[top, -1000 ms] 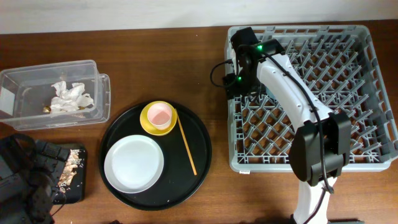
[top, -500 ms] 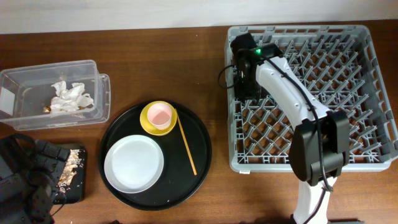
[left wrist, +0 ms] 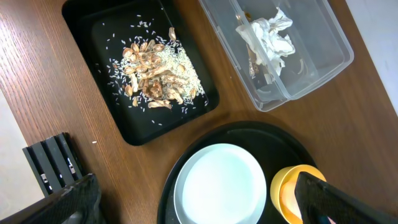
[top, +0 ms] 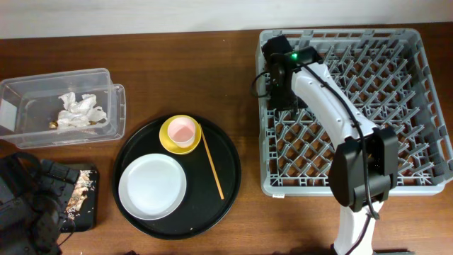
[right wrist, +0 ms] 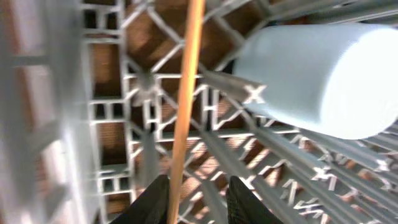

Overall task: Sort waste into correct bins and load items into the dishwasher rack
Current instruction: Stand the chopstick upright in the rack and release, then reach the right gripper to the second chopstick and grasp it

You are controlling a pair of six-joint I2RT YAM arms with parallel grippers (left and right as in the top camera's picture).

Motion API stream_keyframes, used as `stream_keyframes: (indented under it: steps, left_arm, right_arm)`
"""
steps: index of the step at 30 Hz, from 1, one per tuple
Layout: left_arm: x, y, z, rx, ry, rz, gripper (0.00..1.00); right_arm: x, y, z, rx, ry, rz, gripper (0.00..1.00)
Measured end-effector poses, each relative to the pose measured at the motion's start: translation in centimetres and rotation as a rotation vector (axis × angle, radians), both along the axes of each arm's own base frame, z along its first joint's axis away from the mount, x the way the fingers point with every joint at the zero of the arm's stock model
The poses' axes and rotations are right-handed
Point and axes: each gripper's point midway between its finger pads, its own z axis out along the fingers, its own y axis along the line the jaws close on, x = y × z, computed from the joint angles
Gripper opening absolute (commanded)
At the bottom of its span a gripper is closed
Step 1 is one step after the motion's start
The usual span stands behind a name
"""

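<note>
My right gripper (top: 280,98) reaches into the far left corner of the grey dishwasher rack (top: 333,185). In the right wrist view its jaws (right wrist: 199,202) stand a little apart, open; a wooden chopstick (right wrist: 186,93) rests against the left finger, clear of the right one. A light blue cup (right wrist: 323,81) lies on the pegs beside it. On the round black tray (top: 230,152) sit the white plate (top: 152,186), a yellow bowl (top: 170,140) holding the pink cup (top: 181,130), and another chopstick (top: 212,166). My left gripper (left wrist: 199,211) hangs wide open above the flat black tray.
The clear box (top: 28,134) at the far left holds crumpled tissue (top: 79,112). The flat black tray (left wrist: 93,37) near the left front corner holds beige food scraps (left wrist: 155,74). My left arm (top: 28,205) partly covers that tray from above.
My right gripper has shifted slightly rightward over the rack's corner and its jaws have narrowed. The left arm and the tray's contents have not moved.
</note>
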Motion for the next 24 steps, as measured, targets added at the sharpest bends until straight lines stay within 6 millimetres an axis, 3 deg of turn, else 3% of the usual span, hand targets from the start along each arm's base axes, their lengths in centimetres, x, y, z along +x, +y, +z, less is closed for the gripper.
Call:
stream_keyframes:
  steps: [8, 14, 18, 20, 24]
  left_arm:
    - [0.0, 0.0, 0.0, 0.000, 0.000, 0.000, 0.99]
    - [0.0, 0.0, 0.0, 0.000, 0.000, 0.000, 1.00]
    - [0.0, 0.0, 0.0, 0.000, 0.000, 0.000, 0.99]
    - [0.0, 0.0, 0.0, 0.000, 0.000, 0.000, 0.99]
    - [0.0, 0.0, 0.0, 0.000, 0.000, 0.000, 1.00]
  right_arm:
    - [-2.1, -2.6, 0.3, -0.098, 0.072, -0.066, 0.32]
    - [-4.4, -2.3, 0.4, -0.065, 0.153, -0.101, 0.31]
    - [-6.1, -1.8, 3.2, 0.000, 0.145, -0.122, 0.31]
    - [-6.7, -0.8, 4.8, 0.079, 0.124, -0.113, 0.36]
    - [-8.0, 6.4, 5.7, 0.394, 0.180, 0.102, 0.38]
